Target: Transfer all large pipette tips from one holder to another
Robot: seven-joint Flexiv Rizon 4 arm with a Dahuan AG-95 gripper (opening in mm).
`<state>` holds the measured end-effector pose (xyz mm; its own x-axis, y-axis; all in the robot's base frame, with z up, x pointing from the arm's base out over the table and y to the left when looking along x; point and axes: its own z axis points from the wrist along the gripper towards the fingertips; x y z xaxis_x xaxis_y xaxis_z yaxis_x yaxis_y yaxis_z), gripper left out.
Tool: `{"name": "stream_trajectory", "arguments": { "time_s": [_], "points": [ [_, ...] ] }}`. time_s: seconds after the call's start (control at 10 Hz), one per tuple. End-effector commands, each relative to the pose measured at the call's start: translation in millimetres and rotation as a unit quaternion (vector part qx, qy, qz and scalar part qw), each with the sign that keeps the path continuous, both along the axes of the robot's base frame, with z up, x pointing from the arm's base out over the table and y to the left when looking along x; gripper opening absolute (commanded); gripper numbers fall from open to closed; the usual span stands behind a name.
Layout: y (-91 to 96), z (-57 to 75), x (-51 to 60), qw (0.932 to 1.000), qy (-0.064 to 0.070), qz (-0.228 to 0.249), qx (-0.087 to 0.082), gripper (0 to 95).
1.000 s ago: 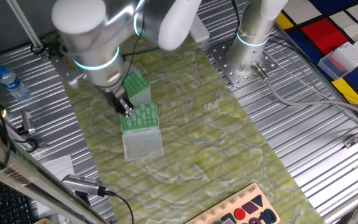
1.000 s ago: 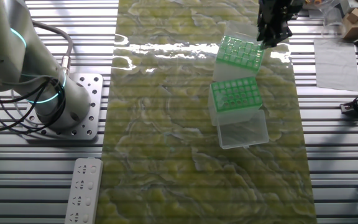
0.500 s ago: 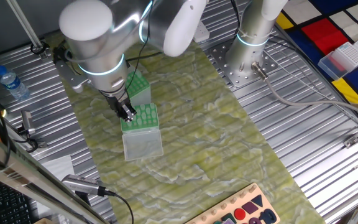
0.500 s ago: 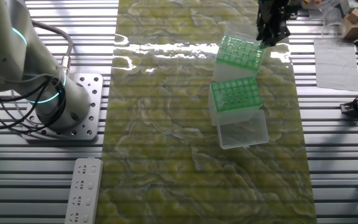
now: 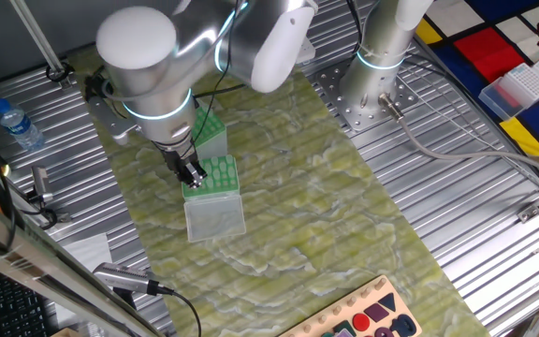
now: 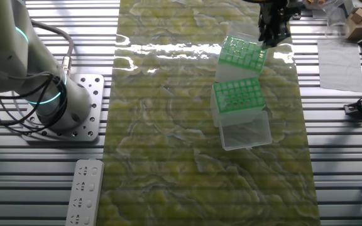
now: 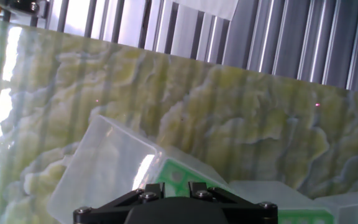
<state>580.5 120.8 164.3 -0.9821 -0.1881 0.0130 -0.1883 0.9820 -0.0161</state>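
We are hovering the black two-finger gripper (image 5: 192, 174) directly over the green-topped clear plastic tip box (image 5: 211, 177), seemingly lining up a pick; finger opening indiscernible.

The tabletop (image 5: 457, 215) is ribbed bare metal with a dull silvery sheen. Under the pincer (image 5: 192, 175) lies a mat (image 5: 298, 206) of yellow-green marbled look, glossy enough to throw back white glare (strongest in the other fixed view). Just below the pincer, the holders (image 6: 237, 97) have bright green plastic tops on cloudy translucent plastic boxes, and a clear lid (image 7: 98, 168) looks smooth and frosted. The arm (image 5: 157, 56) above has a polished silver shell.
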Motion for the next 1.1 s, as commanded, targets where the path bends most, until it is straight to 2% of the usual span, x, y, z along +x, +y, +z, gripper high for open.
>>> {"name": "stream_trajectory", "arguments": {
  "time_s": [0.1, 1.1],
  "points": [
    [3.2, -2.7, 0.0, 1.0, 0.0, -0.007, 0.001, 19.0],
    [4.0, -9.8, -0.3, 0.9999, -0.011, -0.008, 0.001, 19.0]
  ]
}}
